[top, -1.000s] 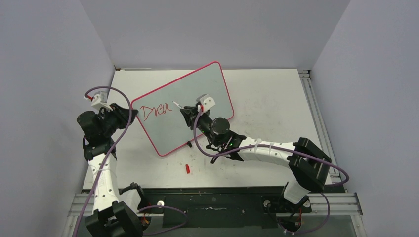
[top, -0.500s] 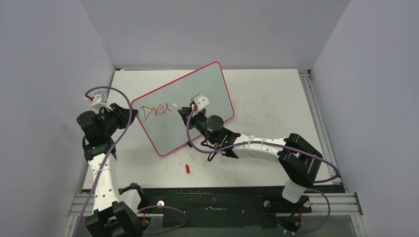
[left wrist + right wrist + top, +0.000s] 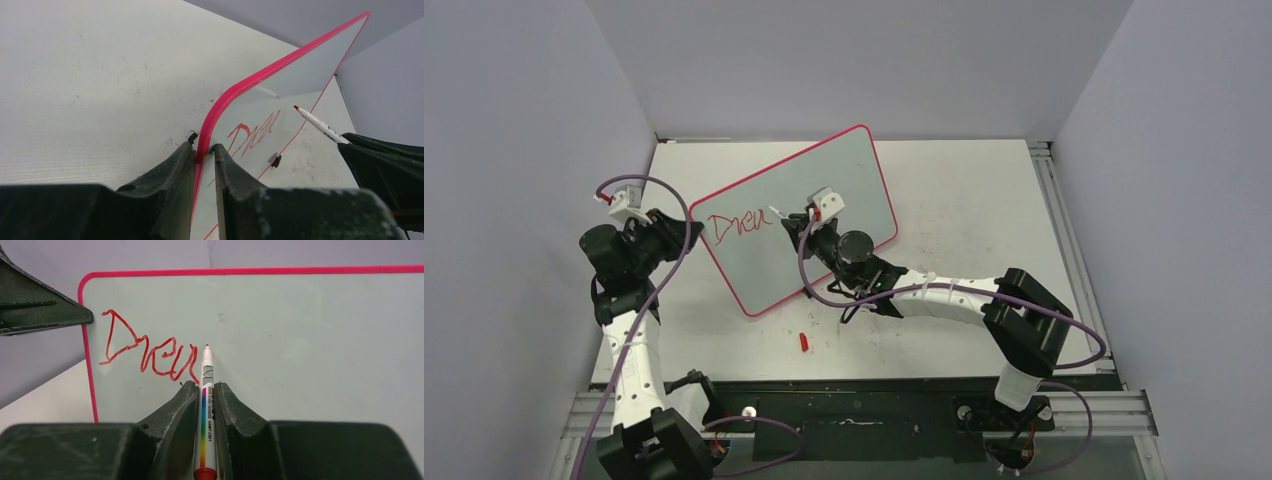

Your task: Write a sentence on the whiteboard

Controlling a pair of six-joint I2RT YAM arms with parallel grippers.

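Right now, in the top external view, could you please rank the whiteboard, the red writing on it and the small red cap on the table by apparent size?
1. The whiteboard, by far the biggest.
2. The red writing, near the board's left edge.
3. The small red cap, a mere speck.

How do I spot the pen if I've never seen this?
Find the big pink-rimmed whiteboard standing on the table. Right of its red writing, the right gripper pinches the pen: a thin white stick with a rainbow stripe and red tip.

right arm (image 3: 944, 298) (marker (image 3: 206, 390) in its jaws) has slid left toward the lettering (image 3: 150, 352).
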